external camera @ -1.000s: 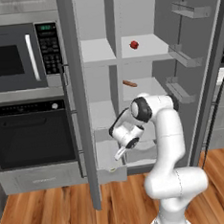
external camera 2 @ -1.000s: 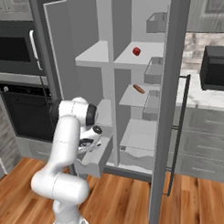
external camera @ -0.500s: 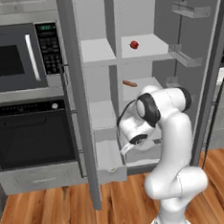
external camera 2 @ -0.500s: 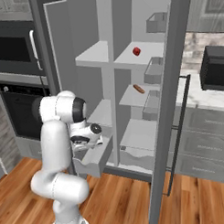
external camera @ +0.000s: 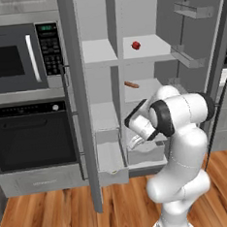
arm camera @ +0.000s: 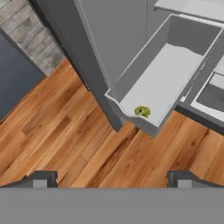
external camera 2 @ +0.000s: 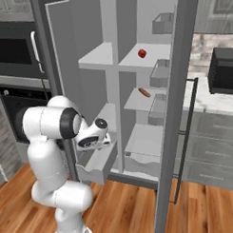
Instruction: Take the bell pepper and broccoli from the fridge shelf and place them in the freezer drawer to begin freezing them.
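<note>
broccoli (arm camera: 142, 111) sits mid-frame in the pulled-out freezer drawer (arm camera: 175, 70), gripper (arm camera: 109, 178) released and empty above it; bell pepper (external camera: 136, 45) waits on the fridge shelf (external camera: 149, 49), upper centre.

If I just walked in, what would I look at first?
Probably the big white robot arm bending down in front of the open fridge, its fingers spread wide over the pulled-out freezer drawer. A tiny broccoli lies inside that drawer near its front lip. Up on the fridge shelf sits a little red bell pepper.
</note>
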### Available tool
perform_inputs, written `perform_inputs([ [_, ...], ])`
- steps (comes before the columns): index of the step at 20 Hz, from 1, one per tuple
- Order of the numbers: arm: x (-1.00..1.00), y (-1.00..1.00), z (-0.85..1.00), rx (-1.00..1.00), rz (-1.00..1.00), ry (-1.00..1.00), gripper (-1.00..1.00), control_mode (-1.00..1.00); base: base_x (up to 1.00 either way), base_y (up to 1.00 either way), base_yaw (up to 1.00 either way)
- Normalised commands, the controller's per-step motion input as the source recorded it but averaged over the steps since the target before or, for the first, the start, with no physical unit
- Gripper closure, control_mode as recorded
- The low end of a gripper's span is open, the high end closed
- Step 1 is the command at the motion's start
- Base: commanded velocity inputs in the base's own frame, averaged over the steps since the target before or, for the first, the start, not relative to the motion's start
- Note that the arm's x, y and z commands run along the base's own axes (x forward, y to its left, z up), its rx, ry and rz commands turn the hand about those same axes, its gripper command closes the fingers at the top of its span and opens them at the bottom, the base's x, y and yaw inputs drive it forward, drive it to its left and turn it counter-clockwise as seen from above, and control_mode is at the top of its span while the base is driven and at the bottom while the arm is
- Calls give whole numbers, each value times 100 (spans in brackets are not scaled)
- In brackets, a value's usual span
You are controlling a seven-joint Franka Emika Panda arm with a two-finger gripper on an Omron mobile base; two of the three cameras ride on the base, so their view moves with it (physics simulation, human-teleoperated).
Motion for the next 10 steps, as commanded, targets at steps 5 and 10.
perform_inputs([
  [5,10,-32,100,1,-1,22,-100,-100,0,0,0],
  [10,4,-23,100,0,-4,21,-100,-100,0,0,0],
])
